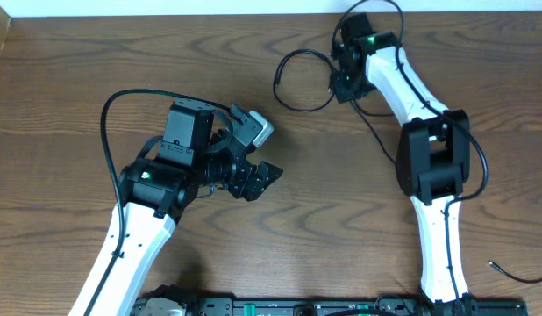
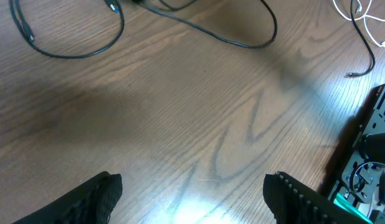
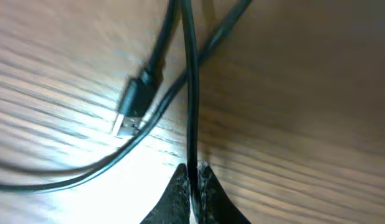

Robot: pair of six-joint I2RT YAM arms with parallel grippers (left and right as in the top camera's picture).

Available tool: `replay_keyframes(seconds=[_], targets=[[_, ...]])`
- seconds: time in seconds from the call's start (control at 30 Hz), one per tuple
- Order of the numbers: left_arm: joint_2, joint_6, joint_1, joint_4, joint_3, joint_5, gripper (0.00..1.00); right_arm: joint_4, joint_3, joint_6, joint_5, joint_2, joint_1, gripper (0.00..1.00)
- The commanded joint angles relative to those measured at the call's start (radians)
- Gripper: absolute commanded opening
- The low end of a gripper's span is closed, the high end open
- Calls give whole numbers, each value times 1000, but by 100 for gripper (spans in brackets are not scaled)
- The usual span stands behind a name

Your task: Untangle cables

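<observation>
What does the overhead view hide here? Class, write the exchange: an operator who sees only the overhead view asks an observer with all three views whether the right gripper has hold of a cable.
Observer: Yes. In the right wrist view the right gripper is shut on a black cable that runs straight ahead of it.
Operator: Is anything lying beside that cable?
Observer: A USB plug on another black cord lies on the table, just left of it in that view.
Operator: And the other arm?
Observer: The left wrist view shows the left gripper open over bare wood, holding nothing.
</observation>
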Motion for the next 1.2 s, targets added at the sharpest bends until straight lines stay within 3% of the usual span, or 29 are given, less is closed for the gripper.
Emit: replay_keyframes(seconds=[0.0,0.2,0.4,0.47,0.57,0.83,1.1,1.17], targets=[[-9,16,-1,-3,12,18,79,-22,130,18,-2,-197,-19,1],[-10,16,-1,-3,12,85,78,-39,150,18,13,-380,-72,1],[-10,16,-1,-3,12,85,79,-117,150,24,3,-447,-134,1],[-11,13,-1,-7,12,85,78,-158,150,123,187,-447,-137,1],[-12,13,-1,-11,12,85,79,-192,151,99,295,-452,-137,1],[-12,16,-1,12,12,85,79,-261,117,-112,-5,-402,-135,1],[-13,23,-1,5,12,85,79,-267,117,-105,-53,-217,-127,1],[-13,28,-1,5,12,84,79,-251,117,-98,-53,-187,-116,8]])
